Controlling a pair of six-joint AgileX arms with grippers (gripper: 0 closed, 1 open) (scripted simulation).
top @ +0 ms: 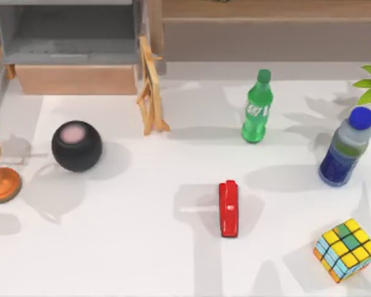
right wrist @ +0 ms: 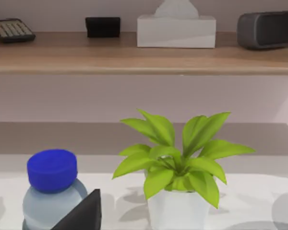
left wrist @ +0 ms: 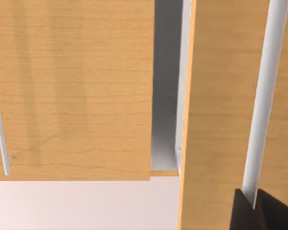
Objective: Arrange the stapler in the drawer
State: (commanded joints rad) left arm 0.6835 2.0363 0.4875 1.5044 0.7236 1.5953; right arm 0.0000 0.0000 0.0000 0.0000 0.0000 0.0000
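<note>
Stapler on table; drawer pulled open.

The red stapler (top: 229, 208) lies on the white table (top: 142, 235) in the top view, well apart from the open drawer (top: 74, 62) at the far left. Right wrist view adds a potted plant (right wrist: 175, 167), tissue box (right wrist: 176, 29), calculator (right wrist: 12, 29) and speaker (right wrist: 266, 28) on a shelf (right wrist: 134, 60). Green bottle (top: 256, 108) label unreadable. Neither gripper's finger state can be told.

stapler (top: 229, 208): glossy red plastic, centre | drawer (top: 76, 79): matt grey inside, pale wood-grain front, upper left | green bottle (top: 257, 108): shiny clear plastic | black ball (top: 76, 146): matt (pink top) | table (top: 142, 235): smooth white
</note>
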